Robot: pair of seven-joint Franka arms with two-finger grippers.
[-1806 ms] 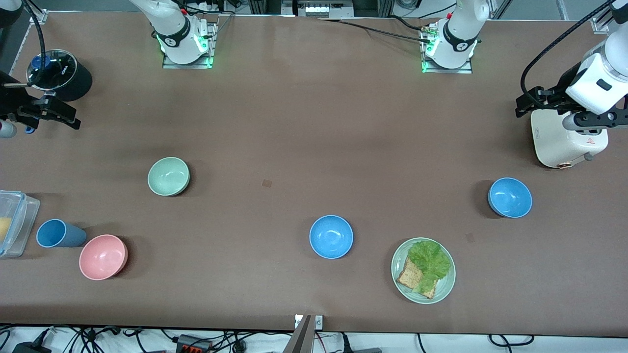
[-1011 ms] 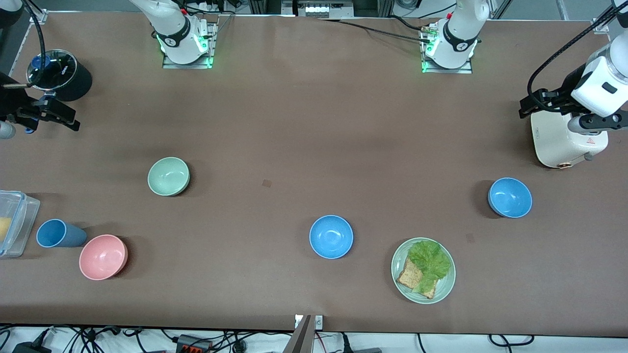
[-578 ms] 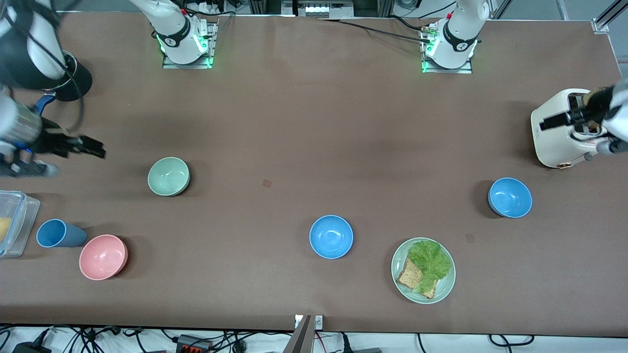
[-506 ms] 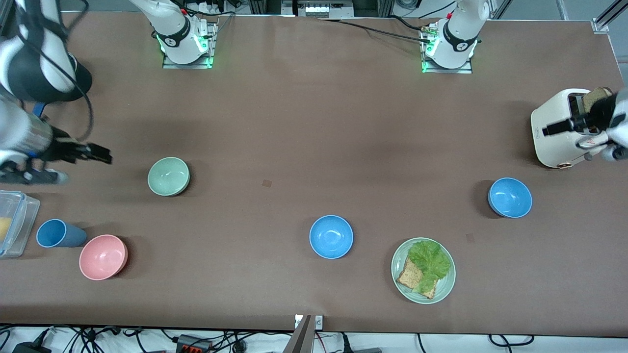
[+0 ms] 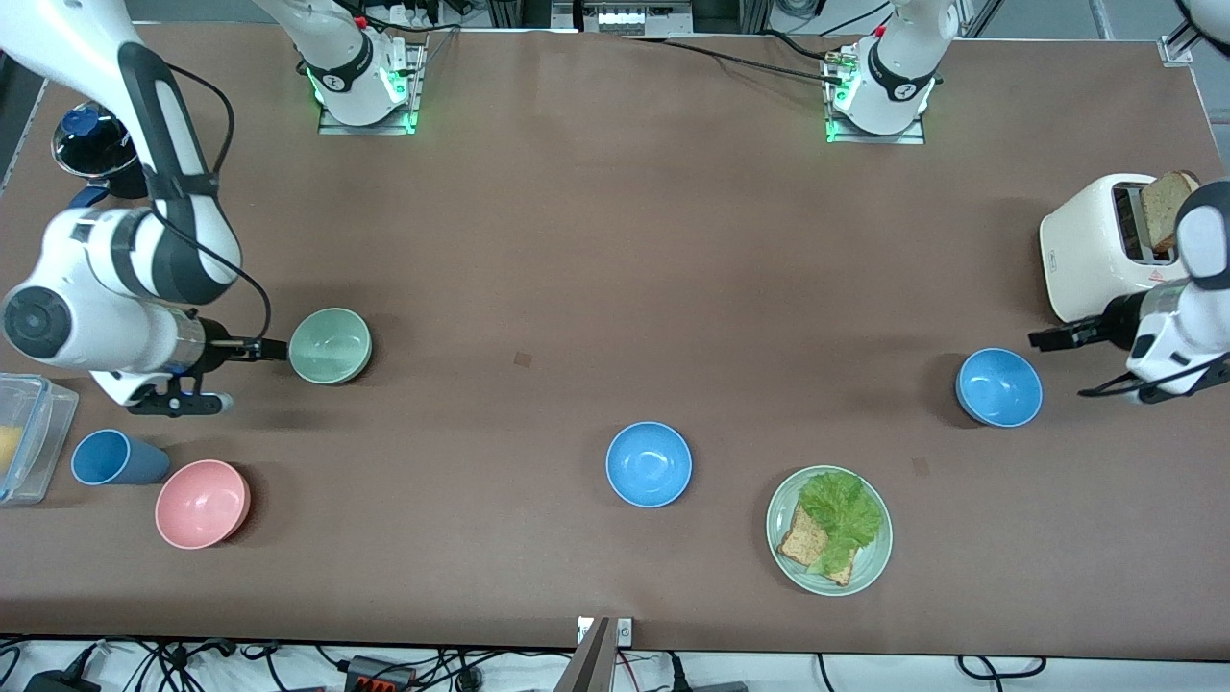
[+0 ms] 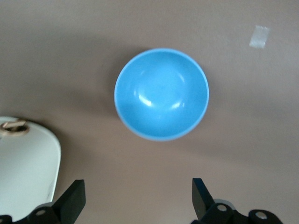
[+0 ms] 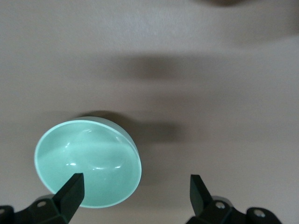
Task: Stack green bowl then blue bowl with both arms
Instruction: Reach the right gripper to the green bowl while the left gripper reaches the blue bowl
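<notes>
Brown tabletop [image 5: 615, 240] fills the scene, with two white robot arms reaching in from bases along its upper edge.

Taking the green bowl [image 5: 331, 345] as the landmark: it sits upright on the tabletop toward the right arm's end. The right arm [image 5: 125, 279] bends down just beside it, and the right hand [image 5: 258, 348] hovers well above the bowl's height, on the side toward the right arm's end of the tabletop. In the right wrist view its two black fingers [image 7: 70, 191] stand wide apart and hold nothing, with the green bowl [image 7: 88, 161] beneath and partly between them.

A white toaster [image 5: 1100, 250] with a slice of bread [image 5: 1165, 210] in its slot stands well apart from the green bowl, at the left arm's end. The left hand [image 5: 1057, 337] hovers near it, over the tabletop beside one blue bowl [image 5: 999, 386]. In the left wrist view its fingers [image 6: 72, 200] are spread wide, empty, with that blue bowl [image 6: 161, 94] ahead of them.

A green plate [image 5: 828, 531] of lettuce and bread lies nearer the camera than the green bowl. A second blue bowl [image 5: 649, 463] sits between plate and green bowl. A pink bowl [image 5: 202, 503] and blue cup [image 5: 110, 457] rest nearer the camera than the green bowl.
</notes>
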